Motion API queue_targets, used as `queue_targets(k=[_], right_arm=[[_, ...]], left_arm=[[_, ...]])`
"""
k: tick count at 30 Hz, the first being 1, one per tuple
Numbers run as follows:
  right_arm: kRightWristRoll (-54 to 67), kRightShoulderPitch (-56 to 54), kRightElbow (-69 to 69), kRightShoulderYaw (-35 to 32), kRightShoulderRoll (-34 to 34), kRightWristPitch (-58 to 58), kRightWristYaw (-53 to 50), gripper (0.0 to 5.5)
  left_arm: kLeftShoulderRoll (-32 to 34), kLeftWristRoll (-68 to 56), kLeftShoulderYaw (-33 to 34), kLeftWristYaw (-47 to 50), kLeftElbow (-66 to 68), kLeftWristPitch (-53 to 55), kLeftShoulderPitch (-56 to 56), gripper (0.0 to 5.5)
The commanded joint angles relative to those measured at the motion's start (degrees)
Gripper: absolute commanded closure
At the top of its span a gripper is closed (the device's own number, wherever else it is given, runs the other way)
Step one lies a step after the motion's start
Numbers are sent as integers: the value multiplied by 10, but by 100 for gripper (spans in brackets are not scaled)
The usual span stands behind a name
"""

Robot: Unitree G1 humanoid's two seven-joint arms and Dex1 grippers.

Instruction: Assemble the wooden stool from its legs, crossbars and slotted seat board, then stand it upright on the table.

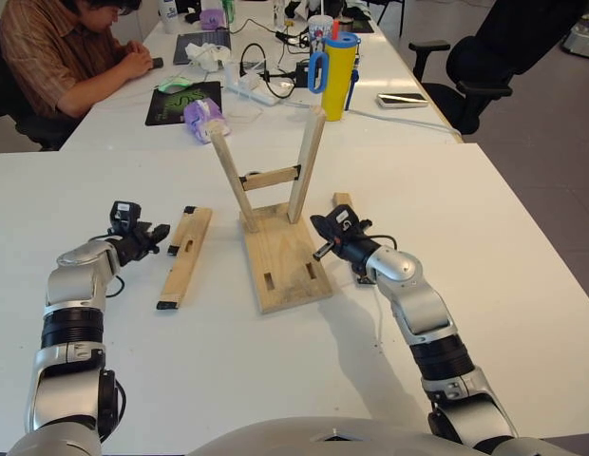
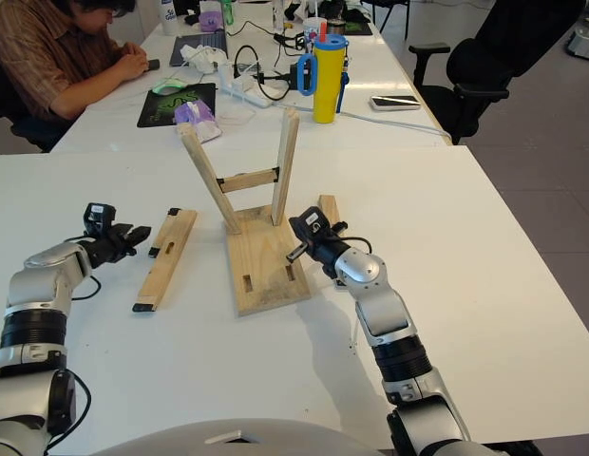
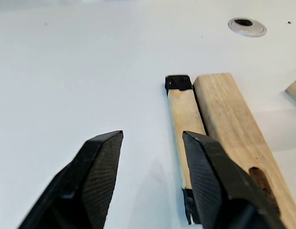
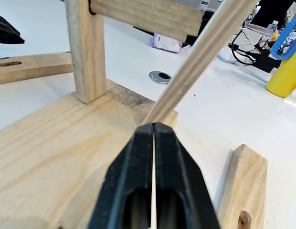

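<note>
Half built: seat board [image 1: 280, 258] flat on the desk [image 1: 494, 237] with two legs [image 1: 307, 166] and a crossbar [image 1: 271, 178] slotted in, right pincer [image 4: 154, 128] closed empty over it, left pincer [image 1: 161, 234] open beside the loose crossbar [image 1: 185, 258], which I'd guess gets grabbed next.

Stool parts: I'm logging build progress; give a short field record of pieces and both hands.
seat board: flat on table, two near slots empty
standing legs: two in the board, joined by a crossbar
loose leg: left of board, second crossbar alongside
other loose leg: right of board
left hand: open by second crossbar
right hand: shut, at right standing leg's foot
</note>
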Motion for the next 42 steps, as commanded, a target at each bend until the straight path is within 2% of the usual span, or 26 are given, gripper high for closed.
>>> queue_targets(k=[1,9,17,18,24,28,31,36,42], right_arm=[[1,-10,3,6,-1,-1,3,550],[-4,-1,7,22,1,0,2,550],[-7,-18,-4,30,-5,3,3,550],[-4,-18,-4,26,-5,3,1,550],[28,-16,-3,-35,11,10,-34,550],[73,-32,3,-97,36,49,-64,550],[111,-52,36,-142,50,86,-83,550],[210,-135,80,-225,46,94,-58,482],[250,-222,139,-246,28,92,-38,402]], left_arm=[[-5,-4,-15,-17,6,11,1,317],[-16,-21,-22,-33,-15,30,14,317],[-27,1,-43,-13,33,5,20,317],[-28,5,-44,-7,41,0,17,336],[-25,21,-45,13,96,-45,8,417],[-35,-18,-15,8,105,-39,-9,418],[-30,-4,-14,32,103,-82,-19,418],[-29,7,13,101,36,-204,-84,418],[-66,3,-9,112,-99,-278,-126,418]])
